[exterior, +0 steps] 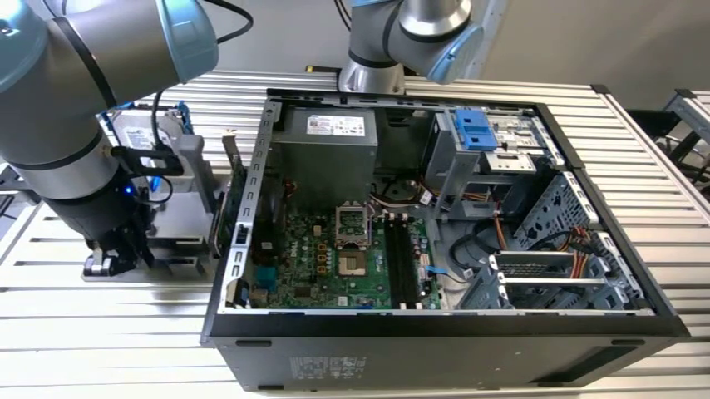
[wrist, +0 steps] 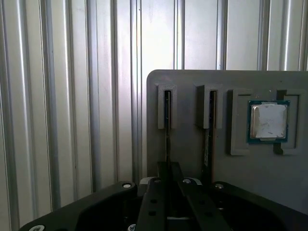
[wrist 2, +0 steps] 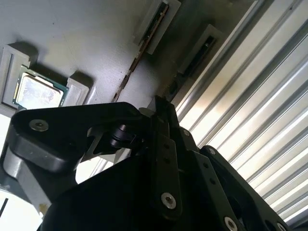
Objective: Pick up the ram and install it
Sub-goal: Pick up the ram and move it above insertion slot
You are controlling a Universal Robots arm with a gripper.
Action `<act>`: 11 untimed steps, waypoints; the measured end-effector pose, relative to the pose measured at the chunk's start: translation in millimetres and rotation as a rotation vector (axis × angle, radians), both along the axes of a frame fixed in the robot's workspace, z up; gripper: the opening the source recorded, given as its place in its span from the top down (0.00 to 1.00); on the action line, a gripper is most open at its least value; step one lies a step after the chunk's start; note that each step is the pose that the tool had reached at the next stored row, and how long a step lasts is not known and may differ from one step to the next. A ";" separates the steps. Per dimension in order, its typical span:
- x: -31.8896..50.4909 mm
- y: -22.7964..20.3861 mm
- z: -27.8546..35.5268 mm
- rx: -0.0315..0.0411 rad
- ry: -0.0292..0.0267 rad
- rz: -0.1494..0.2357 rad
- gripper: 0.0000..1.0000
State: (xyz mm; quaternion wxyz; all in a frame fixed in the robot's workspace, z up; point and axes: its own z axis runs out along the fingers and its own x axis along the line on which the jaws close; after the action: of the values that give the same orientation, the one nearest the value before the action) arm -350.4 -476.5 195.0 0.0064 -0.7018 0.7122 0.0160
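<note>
Right now, in the exterior view, your gripper is down at the exterior view's left. It sits beside the open computer case and well apart from the motherboard's black slots, which look unfilled. Turn to the first wrist view: the ram stands on edge in a holder on the grey fixture, and the gripper is drawn narrow, pinched onto that stick's thin edge. A second stick stands just beside it, with the CPU chip beyond. The second wrist view agrees: the drawn-in tip lines up with the stick farther from the chip. Your risks, as I judge them, are these. A hold on so thin an edge could slip or let the board twist. A lift that is not straight could bind it in the holder. Any sideways drift could knock the neighbouring stick. A low carry could clip the case wall.
</note>
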 end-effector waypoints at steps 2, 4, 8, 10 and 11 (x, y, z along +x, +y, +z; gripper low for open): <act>0.0 0.0 0.0 -0.0001 0.0001 0.000 1.00; 0.0 0.0 0.0 -0.0001 0.0000 0.000 1.00; 0.0 0.0 -0.1 -0.0001 0.0000 0.000 1.00; 0.0 0.1 0.5 0.0003 0.0002 0.000 1.00; 0.0 0.1 2.1 0.0003 0.0011 0.000 1.00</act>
State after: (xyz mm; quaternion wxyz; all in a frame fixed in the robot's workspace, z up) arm -350.4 -476.4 197.2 0.0061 -0.7017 0.7122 0.0165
